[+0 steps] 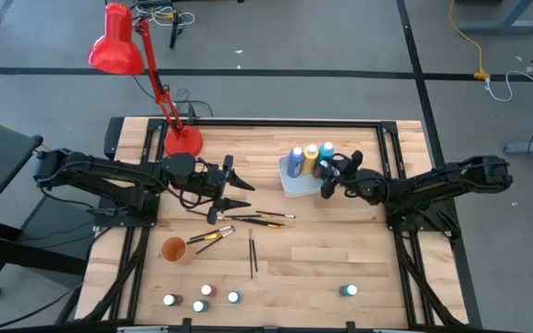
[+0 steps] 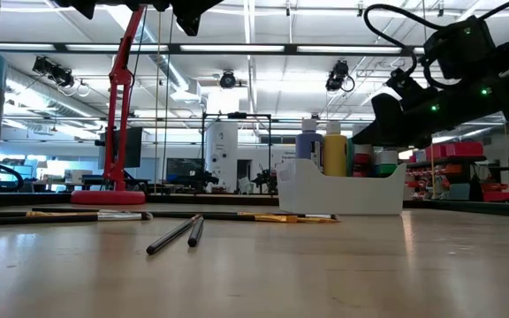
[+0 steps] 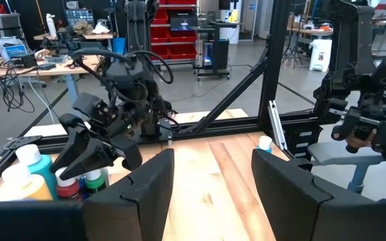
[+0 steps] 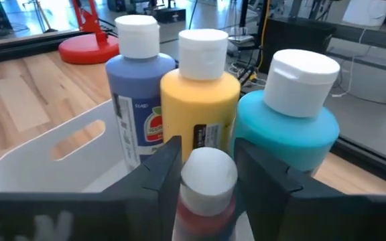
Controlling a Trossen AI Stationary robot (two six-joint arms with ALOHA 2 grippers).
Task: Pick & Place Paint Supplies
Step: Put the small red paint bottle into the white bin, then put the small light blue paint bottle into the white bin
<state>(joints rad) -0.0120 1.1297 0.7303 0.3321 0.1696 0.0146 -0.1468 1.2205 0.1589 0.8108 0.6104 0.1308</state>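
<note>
A white tray (image 1: 296, 185) at the table's far middle holds blue (image 4: 141, 87), yellow (image 4: 203, 100) and teal (image 4: 290, 130) white-capped paint bottles, standing upright. My right gripper (image 1: 326, 181) reaches level over the tray's right end, shut on a red paint bottle (image 4: 206, 207). A green bottle (image 3: 96, 181) stands beside the red one. Several dark-handled paintbrushes (image 1: 259, 218) lie flat mid-table. Several small bottles (image 1: 207, 291) stand near the front edge, and one (image 1: 349, 290) is at the front right. My left gripper (image 3: 213, 194) hovers open above the brushes, left of the tray. My right gripper has the red paint bottle's white cap (image 4: 208, 173) between its two fingers, one on each side. The fingers come nearly level from the table's right side. The bottle stands upright inside the tray. Its base is out of sight below the fingers.
A red desk lamp's base (image 1: 182, 141) stands at the far left. An orange cup (image 1: 174, 248) sits front left, next to three brushes (image 1: 213, 239). A black frame rail (image 1: 248, 121) runs along the table's far edge.
</note>
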